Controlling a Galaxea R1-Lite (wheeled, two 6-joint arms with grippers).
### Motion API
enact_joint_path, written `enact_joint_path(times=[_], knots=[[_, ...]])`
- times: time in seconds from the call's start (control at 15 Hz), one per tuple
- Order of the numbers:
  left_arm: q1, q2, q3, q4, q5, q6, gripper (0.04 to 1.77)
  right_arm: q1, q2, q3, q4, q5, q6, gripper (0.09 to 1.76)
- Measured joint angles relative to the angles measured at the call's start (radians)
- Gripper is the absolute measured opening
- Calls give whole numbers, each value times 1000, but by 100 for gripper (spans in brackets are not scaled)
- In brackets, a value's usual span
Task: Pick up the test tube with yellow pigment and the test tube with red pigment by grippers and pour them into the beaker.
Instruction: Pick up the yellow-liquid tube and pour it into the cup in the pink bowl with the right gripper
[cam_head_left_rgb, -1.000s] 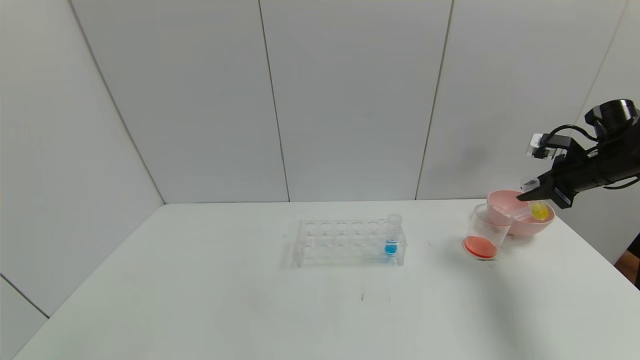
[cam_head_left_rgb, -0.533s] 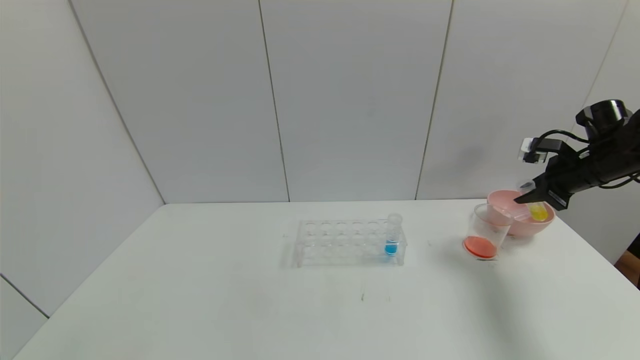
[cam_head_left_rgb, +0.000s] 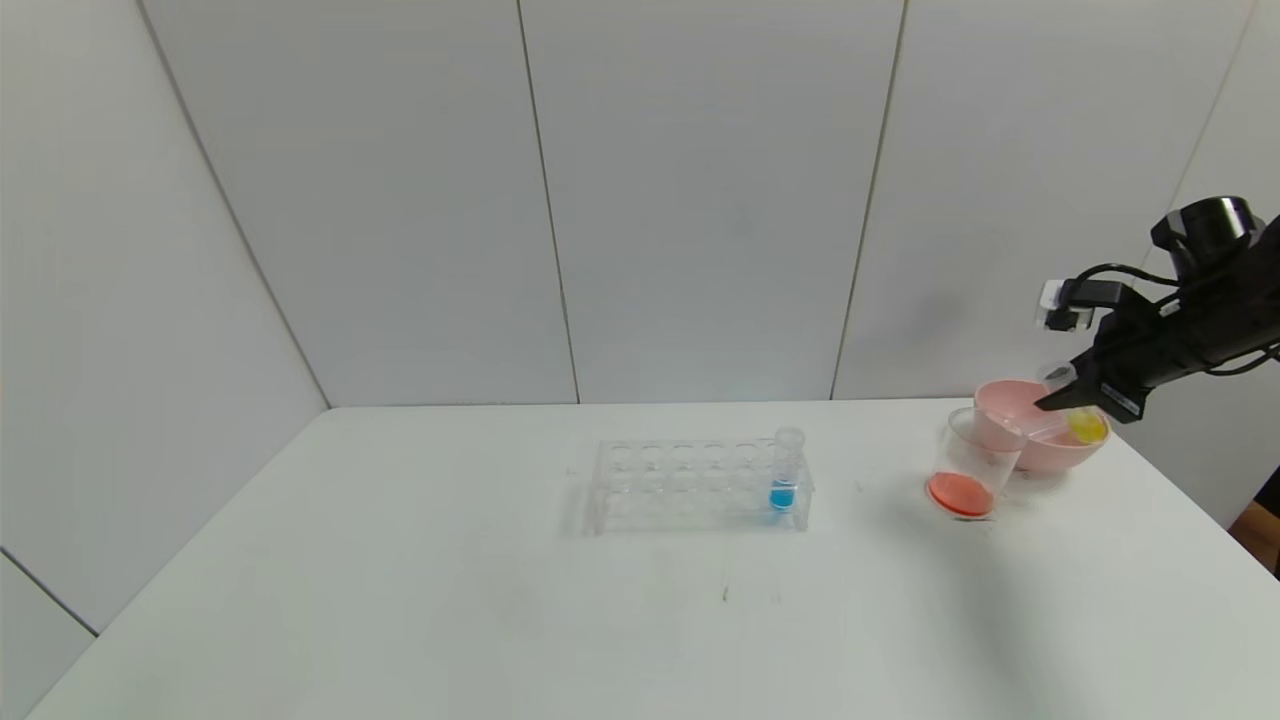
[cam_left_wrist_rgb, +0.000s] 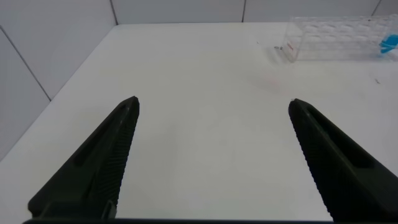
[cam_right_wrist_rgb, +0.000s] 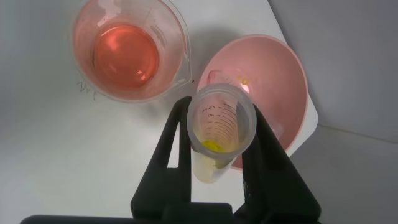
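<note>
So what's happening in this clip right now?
The right claw is shut on the test tube with yellow pigment and holds it over the pink bowl, beside the beaker. The beaker stands on the table with red-orange liquid in its bottom. A little yellow sits in the tube. A tube with blue liquid stands in the clear rack mid-table. The left claw hangs open over bare table, away from the work.
</note>
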Motion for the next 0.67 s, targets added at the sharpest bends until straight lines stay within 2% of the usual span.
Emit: enact_joint_path(times=[0.67], knots=[[0, 0, 0, 0, 0, 0, 172, 59, -17, -1, -11, -225, -70, 52]])
